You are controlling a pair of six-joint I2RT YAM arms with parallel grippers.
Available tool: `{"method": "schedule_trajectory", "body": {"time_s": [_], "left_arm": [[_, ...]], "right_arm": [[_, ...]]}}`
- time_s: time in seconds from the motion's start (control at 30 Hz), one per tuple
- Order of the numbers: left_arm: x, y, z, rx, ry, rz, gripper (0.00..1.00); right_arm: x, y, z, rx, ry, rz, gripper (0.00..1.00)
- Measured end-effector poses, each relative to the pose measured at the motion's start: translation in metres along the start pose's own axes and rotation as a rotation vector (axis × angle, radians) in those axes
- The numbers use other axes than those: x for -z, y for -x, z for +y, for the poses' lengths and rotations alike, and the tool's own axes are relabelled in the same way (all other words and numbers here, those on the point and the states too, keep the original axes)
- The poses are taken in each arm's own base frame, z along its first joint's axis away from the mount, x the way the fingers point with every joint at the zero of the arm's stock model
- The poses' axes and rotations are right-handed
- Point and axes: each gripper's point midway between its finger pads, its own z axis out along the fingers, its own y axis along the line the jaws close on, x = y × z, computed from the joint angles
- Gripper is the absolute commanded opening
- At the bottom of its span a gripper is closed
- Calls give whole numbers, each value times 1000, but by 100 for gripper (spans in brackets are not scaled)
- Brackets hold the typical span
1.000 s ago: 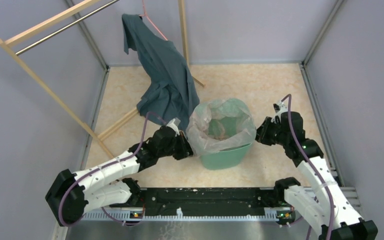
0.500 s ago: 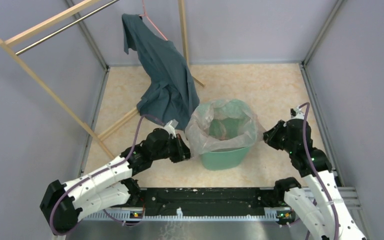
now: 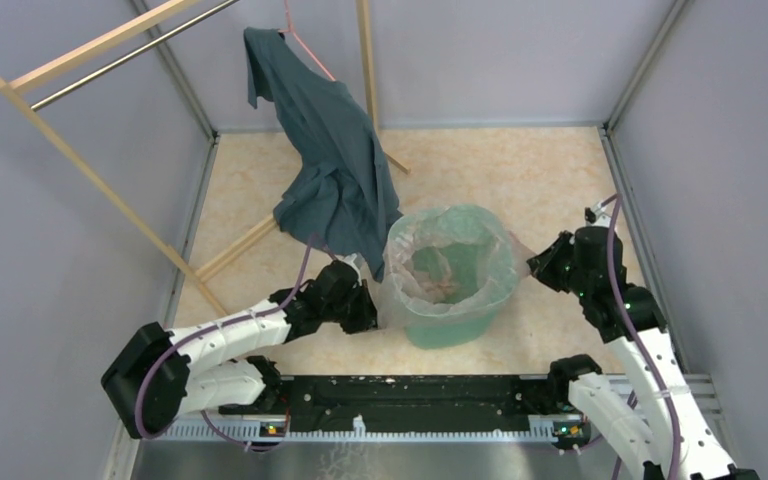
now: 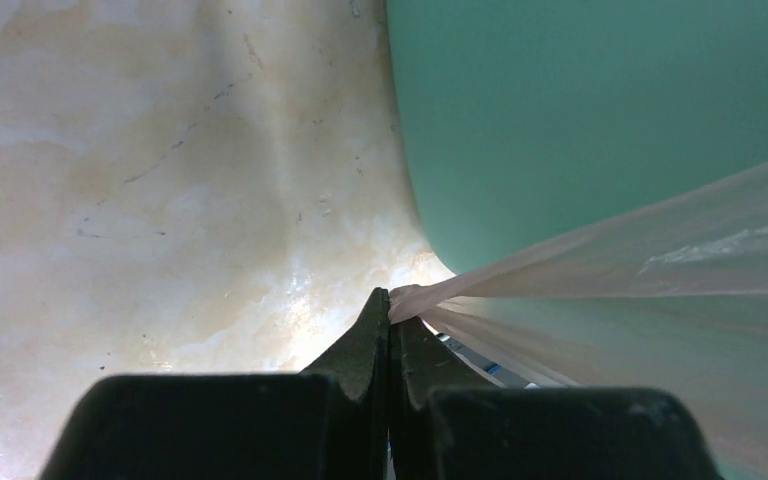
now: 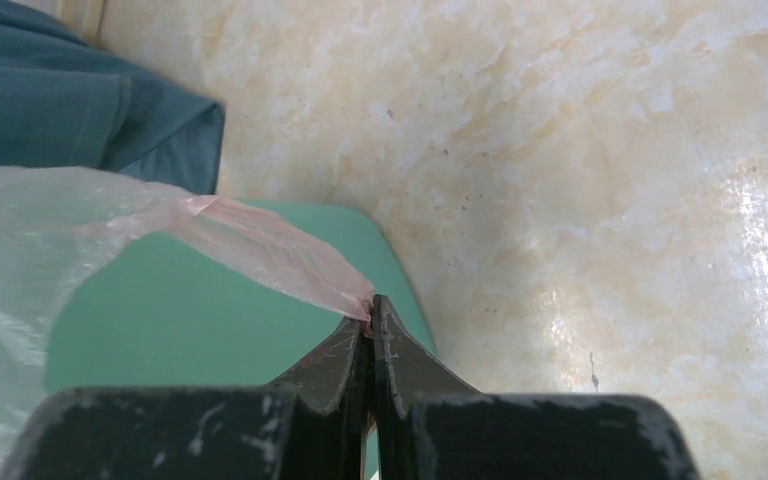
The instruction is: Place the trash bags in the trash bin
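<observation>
The teal-green trash bin [image 3: 452,328] stands upright in the middle of the floor. The pale pink translucent trash bag [image 3: 400,265] lines it, its film folded out over the rim. My left gripper [image 3: 368,310] sits low at the bin's left side, shut on a bunched edge of the bag [image 4: 660,250] beside the bin wall [image 4: 580,110]; the tips [image 4: 392,300] pinch the film. My right gripper [image 3: 537,265] is at the bin's right, shut on a stretched corner of the bag [image 5: 260,240] above the bin [image 5: 190,330], with tips [image 5: 370,305] closed on it.
A dark blue-grey shirt [image 3: 335,170] hangs from a wooden rack [image 3: 100,180] behind and left of the bin, its hem close to the rim and showing as shirt [image 5: 50,110] in the right wrist view. Grey walls enclose the floor; a black rail [image 3: 410,400] runs along the near edge.
The left gripper has drawn the bag's edge down, the right one outward. The right gripper moved away to the right. The film now sits tighter round the rim, and the bin still stands upright.
</observation>
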Motion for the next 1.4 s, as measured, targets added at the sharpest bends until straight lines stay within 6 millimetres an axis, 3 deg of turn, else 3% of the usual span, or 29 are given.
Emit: {"method": "schedule_trajectory", "body": {"time_s": [0.13,0.27,0.4,0.5,0.7,0.87,0.97,1.1,1.17,1.27,1.4], "left_arm": [[-1,3,-5,-7,-2,0,0],[0,7,-10,-9,-12,-11,0],[-1,9,-14,-4,-27,-18,0],[-7,10,-14,-1,-31,-15,0],[-26,0,7,13,32,26,0],[-30,-6,12,33,40,46,0],[-26,-5,8,30,28,35,0],[-14,3,1,21,5,-10,0],[-10,6,-1,18,0,-31,0],[-10,7,0,20,6,-39,0],[-11,3,6,23,19,-31,3]], "right_arm": [[-20,-13,-15,-13,-47,21,0],[-48,-45,-38,-19,-111,105,0],[-59,-65,-46,-14,-125,182,0],[-58,-65,-43,0,-107,194,0],[-49,-56,-34,16,-53,149,7],[-53,-56,-30,11,-40,153,9],[-59,-65,-33,2,-42,185,19],[-57,-71,-37,1,-61,214,42],[-50,-65,-39,6,-85,203,52],[-32,-42,-32,4,-91,122,61],[5,7,-13,-5,-73,-42,72]]}}
